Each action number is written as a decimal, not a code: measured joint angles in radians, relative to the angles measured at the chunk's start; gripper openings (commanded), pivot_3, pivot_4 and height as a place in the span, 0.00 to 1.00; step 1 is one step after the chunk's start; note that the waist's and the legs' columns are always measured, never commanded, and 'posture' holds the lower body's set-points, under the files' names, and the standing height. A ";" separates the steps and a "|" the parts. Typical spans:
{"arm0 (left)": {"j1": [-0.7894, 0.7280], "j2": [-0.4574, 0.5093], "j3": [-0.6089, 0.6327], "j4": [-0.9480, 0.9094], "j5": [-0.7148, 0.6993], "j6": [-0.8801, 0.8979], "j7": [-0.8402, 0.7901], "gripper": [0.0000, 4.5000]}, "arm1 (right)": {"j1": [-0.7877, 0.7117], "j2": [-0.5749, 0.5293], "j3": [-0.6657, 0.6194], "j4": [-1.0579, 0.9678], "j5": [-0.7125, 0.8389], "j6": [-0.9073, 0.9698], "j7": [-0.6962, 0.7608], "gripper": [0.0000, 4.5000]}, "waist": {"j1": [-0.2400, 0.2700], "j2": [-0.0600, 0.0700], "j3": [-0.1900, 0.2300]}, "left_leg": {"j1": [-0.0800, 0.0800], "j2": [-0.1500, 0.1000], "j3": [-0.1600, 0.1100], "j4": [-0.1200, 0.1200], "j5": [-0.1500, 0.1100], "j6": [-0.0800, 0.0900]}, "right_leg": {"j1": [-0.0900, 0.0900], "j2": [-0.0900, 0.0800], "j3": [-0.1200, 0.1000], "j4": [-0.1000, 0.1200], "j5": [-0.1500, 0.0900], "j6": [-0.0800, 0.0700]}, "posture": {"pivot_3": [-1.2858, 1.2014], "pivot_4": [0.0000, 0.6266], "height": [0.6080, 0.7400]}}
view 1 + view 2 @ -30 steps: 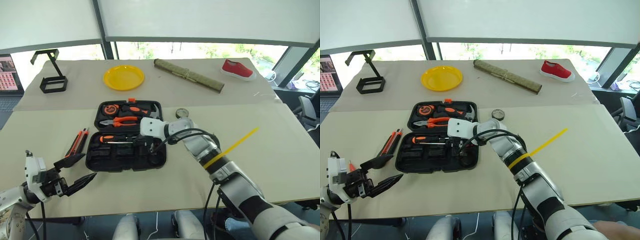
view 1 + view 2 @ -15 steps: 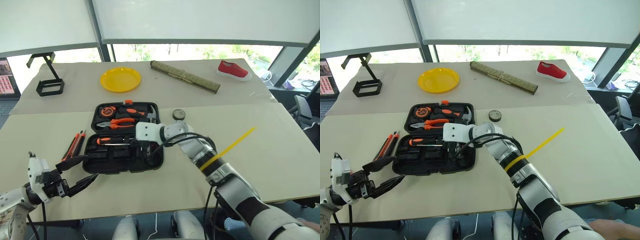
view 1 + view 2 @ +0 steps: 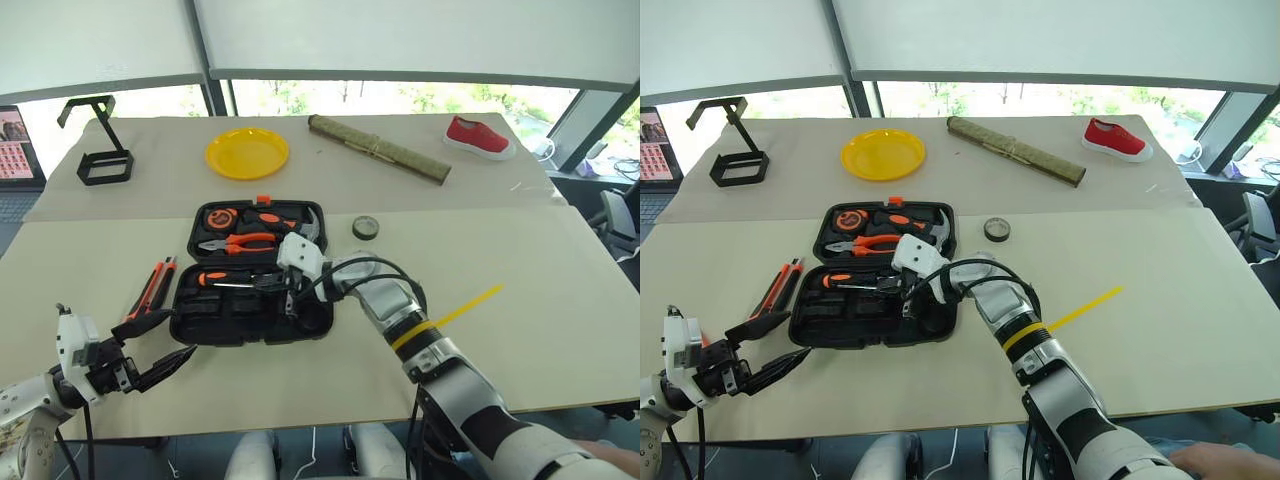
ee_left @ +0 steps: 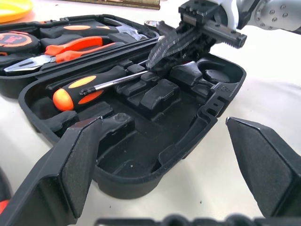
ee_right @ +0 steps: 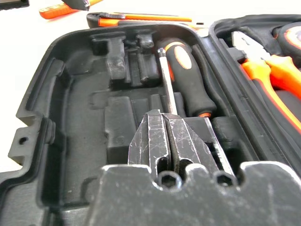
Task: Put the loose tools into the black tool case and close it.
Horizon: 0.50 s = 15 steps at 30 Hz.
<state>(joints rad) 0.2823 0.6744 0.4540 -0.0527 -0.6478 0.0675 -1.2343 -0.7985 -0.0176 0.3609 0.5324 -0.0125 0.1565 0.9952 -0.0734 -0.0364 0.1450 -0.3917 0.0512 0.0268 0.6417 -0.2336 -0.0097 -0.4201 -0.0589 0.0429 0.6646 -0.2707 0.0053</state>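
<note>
Your right gripper [image 5: 165, 136] reaches into the open black tool case [image 3: 215, 328], fingers pressed together beside a screwdriver [image 5: 186, 77] shaft — left gripper [image 3: 155, 345] level, spread wide.

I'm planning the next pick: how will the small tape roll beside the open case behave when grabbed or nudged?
The tape roll lies flat on the table, so it probably won't roll unless tipped on edge. Being small, it is likely light and may slide when nudged. Its ring shape should feel fairly stiff.

Right pincer [image 3: 283, 287] closed over open black tool case [image 3: 252, 318].
</note>
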 measured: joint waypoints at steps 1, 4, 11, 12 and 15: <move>0.001 0.000 0.000 -0.001 0.000 0.000 0.000 1.00 | 0.000 0.000 0.000 0.003 0.000 0.000 -0.002 0.01 | 0.000 0.000 0.000 | 0.000 0.000 0.000 0.000 0.000 0.000 | 0.000 0.000 0.000 0.000 0.000 0.000 | 0.52 0.24 1.00; 0.008 0.000 0.000 -0.011 0.000 0.002 0.003 1.00 | -0.010 0.000 0.000 0.023 0.000 0.006 -0.004 0.01 | 0.001 0.000 0.000 | 0.002 0.000 0.000 0.000 0.000 0.000 | 0.001 0.001 0.000 0.000 0.000 0.000 | 0.52 0.24 1.00; 0.010 0.000 0.000 -0.022 0.000 0.004 0.008 1.00 | -0.048 0.023 0.000 0.025 0.008 0.168 -0.002 0.01 | 0.000 0.000 -0.001 | 0.004 0.000 0.001 0.000 0.000 0.000 | 0.003 0.003 0.001 0.000 0.000 0.000 | 0.52 0.24 1.00; 0.010 0.000 0.000 -0.022 0.000 0.004 0.008 1.00 | -0.059 0.027 0.000 0.025 0.010 0.206 0.001 0.01 | 0.000 0.000 -0.001 | 0.005 0.000 0.001 0.000 0.000 0.000 | 0.003 0.003 0.001 0.001 0.000 0.000 | 0.52 0.24 1.00; 0.010 0.000 0.000 -0.022 0.000 0.006 0.009 1.00 | -0.077 0.030 0.000 0.029 0.012 0.270 0.004 0.01 | 0.000 0.000 -0.002 | 0.008 0.001 0.001 0.000 0.000 0.000 | 0.007 0.003 0.000 0.000 0.000 -0.001 | 0.52 0.24 1.00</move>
<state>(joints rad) 0.2922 0.6745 0.4540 -0.0749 -0.6481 0.0731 -1.2254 -0.8759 0.0120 0.3606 0.5613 -0.0006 0.4266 0.9989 -0.0737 -0.0362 0.1433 -0.3832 0.0518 0.0273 0.6415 -0.2337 -0.0097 -0.4126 -0.0561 0.0434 0.6645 -0.2710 0.0045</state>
